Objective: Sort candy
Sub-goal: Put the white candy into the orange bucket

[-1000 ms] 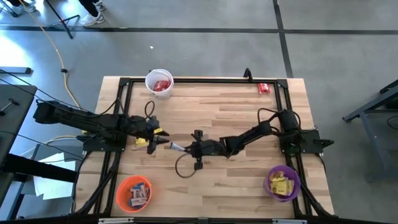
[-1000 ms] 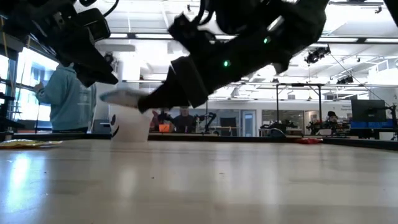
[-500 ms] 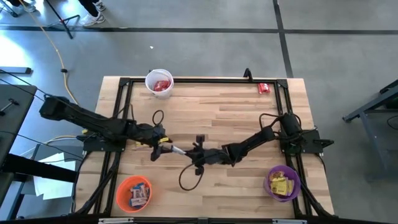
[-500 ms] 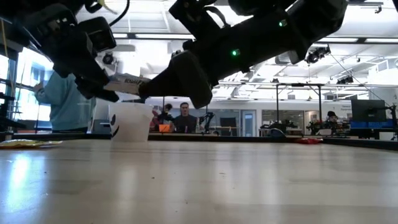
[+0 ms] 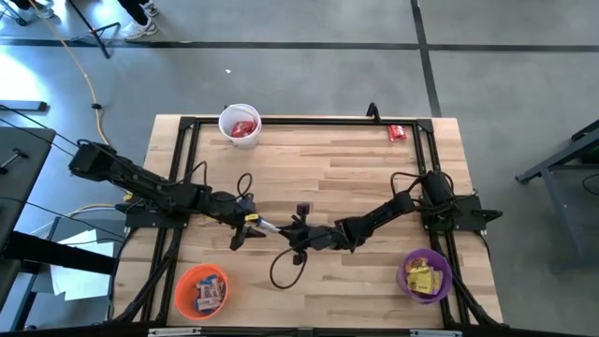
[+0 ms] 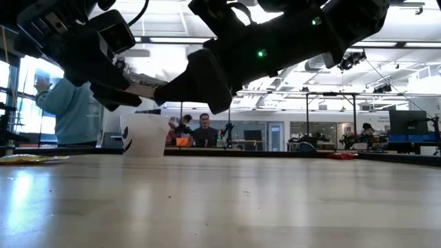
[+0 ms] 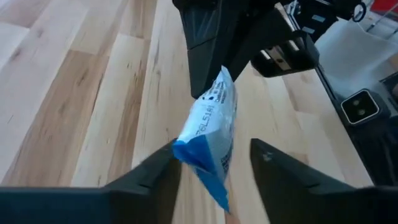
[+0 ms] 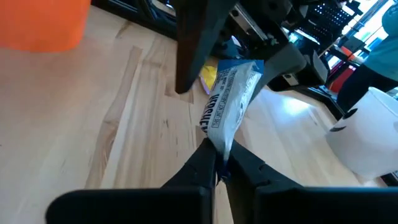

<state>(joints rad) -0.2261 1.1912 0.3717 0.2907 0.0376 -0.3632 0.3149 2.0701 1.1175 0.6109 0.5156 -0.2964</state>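
A slim blue-and-white candy bar (image 7: 212,127) hangs in the air over the table's near-left middle, between my two grippers. My right gripper (image 5: 279,227) is shut on its white end. My left gripper (image 7: 214,152) is open, and its two fingers stand on either side of the bar's blue end (image 7: 196,155). A yellow candy (image 8: 208,74) lies flat on the wood under the left gripper. The white cup (image 5: 240,124) holds red candy, the orange cup (image 5: 201,288) blue-and-white bars, and the purple cup (image 5: 427,274) yellow candy. My right gripper pinches the bar's white end (image 8: 219,138) between its two fingers. The fingers come about level from the table's right, in line with the bar. The bar sticks out past the fingertips toward the left gripper, clear of the table. My left gripper: one finger (image 7: 163,167) stands right at the blue end; I cannot tell whether it touches.
A red candy (image 5: 398,132) lies at the table's far right corner. A black frame (image 5: 309,120) runs along the table's edges. People stand in the room beyond the table.
My left gripper has moved toward the table's right and near edges and sunk, coming up to the bar so that its fingers now flank the blue end. My right gripper has shifted a little with the bar and rolled, staying shut on it; the bar stays clear of the table.
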